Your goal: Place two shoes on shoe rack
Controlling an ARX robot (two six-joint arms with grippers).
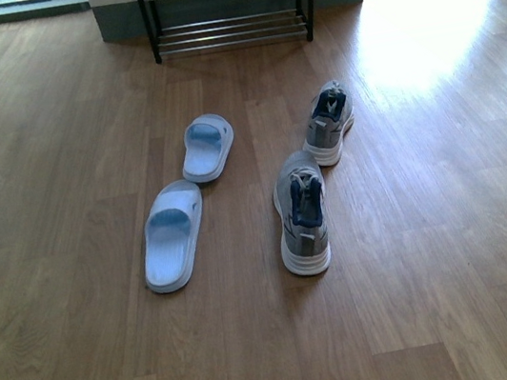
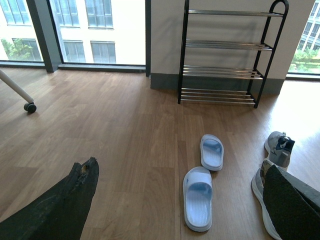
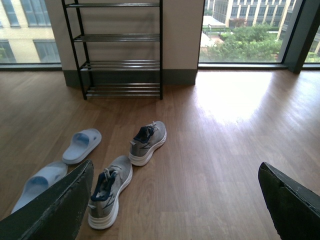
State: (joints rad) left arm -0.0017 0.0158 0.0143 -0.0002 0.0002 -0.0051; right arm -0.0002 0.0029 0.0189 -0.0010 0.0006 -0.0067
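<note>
Two grey knit sneakers lie on the wooden floor, the near one (image 1: 302, 213) (image 3: 107, 195) and the far one (image 1: 329, 122) (image 3: 147, 141), both with heels toward me. Left of them lie two pale blue slides, a near one (image 1: 173, 234) (image 2: 198, 197) and a far one (image 1: 207, 146) (image 2: 212, 151). The shoe rack (image 1: 226, 6) (image 2: 225, 55) (image 3: 120, 50) stands against the far wall with bare chrome tiers. My left gripper (image 2: 182, 200) hangs open short of the near slide. My right gripper (image 3: 175, 200) is open over bare floor, right of the near sneaker. Neither arm shows in the front view.
A white leg with a black castor wheel (image 2: 30, 107) stands at the far left. Floor-height windows (image 3: 245, 30) flank the wall behind the rack. Bright sunlight falls on the floor (image 1: 430, 27) right of the sneakers.
</note>
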